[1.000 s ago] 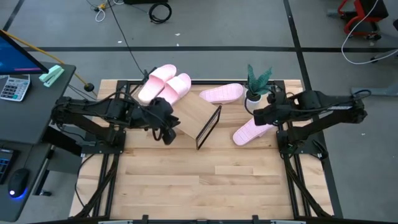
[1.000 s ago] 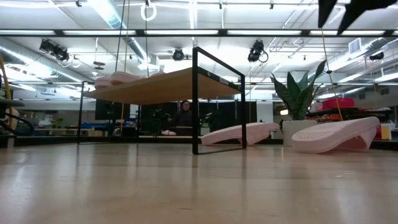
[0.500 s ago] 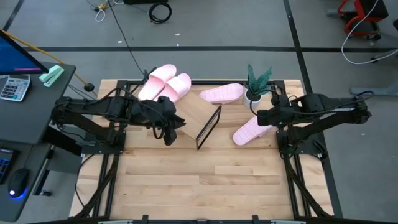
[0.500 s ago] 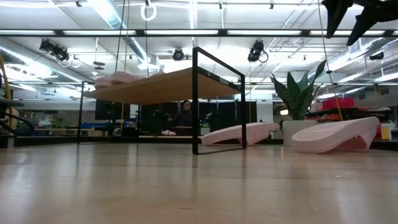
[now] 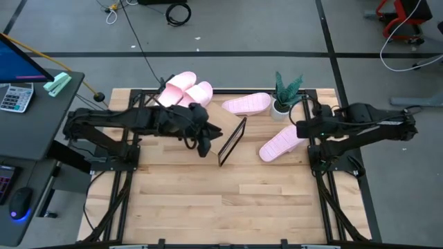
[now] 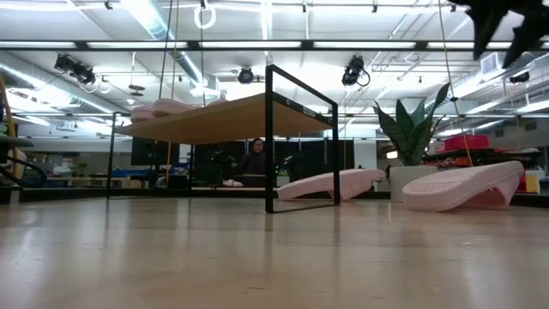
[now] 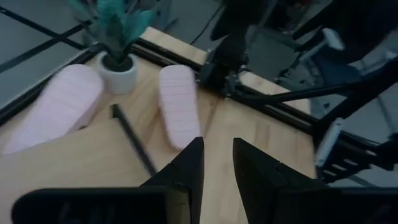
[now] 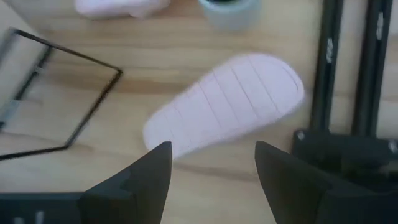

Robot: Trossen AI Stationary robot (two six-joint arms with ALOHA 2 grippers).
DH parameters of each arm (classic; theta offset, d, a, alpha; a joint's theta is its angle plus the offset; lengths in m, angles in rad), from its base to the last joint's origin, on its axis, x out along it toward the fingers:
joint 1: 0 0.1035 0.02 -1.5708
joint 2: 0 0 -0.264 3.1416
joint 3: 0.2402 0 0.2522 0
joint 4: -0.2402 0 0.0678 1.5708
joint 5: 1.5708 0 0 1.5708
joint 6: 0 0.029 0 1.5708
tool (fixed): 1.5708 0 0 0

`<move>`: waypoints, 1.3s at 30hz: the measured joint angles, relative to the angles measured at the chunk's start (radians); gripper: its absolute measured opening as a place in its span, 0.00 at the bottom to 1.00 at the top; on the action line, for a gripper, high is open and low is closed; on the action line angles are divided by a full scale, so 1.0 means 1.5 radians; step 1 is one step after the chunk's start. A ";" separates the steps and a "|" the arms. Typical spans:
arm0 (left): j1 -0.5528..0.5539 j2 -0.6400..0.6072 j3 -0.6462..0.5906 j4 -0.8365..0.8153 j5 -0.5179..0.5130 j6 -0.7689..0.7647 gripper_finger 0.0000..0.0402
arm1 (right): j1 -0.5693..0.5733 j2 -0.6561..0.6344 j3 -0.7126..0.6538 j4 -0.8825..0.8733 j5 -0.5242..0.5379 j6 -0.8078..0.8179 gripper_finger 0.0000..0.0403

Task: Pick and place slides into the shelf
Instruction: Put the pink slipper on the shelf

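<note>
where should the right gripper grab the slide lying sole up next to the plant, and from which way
Probably across the narrow width of the slide, near its middle, coming straight down. It lies sole-up on the table, strap hidden underneath, so only the two long edges offer opposing faces. The right gripper is open above it, apparently not yet wide enough. The plant pot crowds the far end; stay mid-sole.

Left end effector (image 5: pixel 205 140) advanced rightward from the shelf's (image 5: pixel 220 124) left end to over its plank. Right end effector (image 5: pixel 302 128) retreated toward the tabletop's right edge.
</note>
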 joint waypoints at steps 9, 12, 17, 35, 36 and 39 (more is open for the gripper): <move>-0.001 0.020 0.000 0.019 0.013 -0.001 0.23 | -0.042 -0.100 -0.108 0.017 -0.054 0.027 0.59; -0.001 0.021 0.000 0.018 0.013 -0.001 0.24 | -0.057 -0.125 -0.147 0.058 -0.053 0.039 0.59; -0.001 0.021 0.000 0.019 0.013 -0.001 0.23 | -0.088 -0.134 -0.218 0.124 -0.046 0.036 0.59; 0.000 0.021 0.000 0.018 0.013 -0.015 0.23 | -0.364 -0.110 -0.259 0.156 -0.105 -0.194 0.59; 0.000 0.021 0.000 0.018 0.013 -0.013 0.23 | -0.385 -0.108 -0.259 0.158 -0.120 -0.221 0.59; 0.000 0.021 0.000 0.018 0.013 -0.011 0.22 | -0.448 -0.102 -0.258 0.172 -0.148 -0.290 0.59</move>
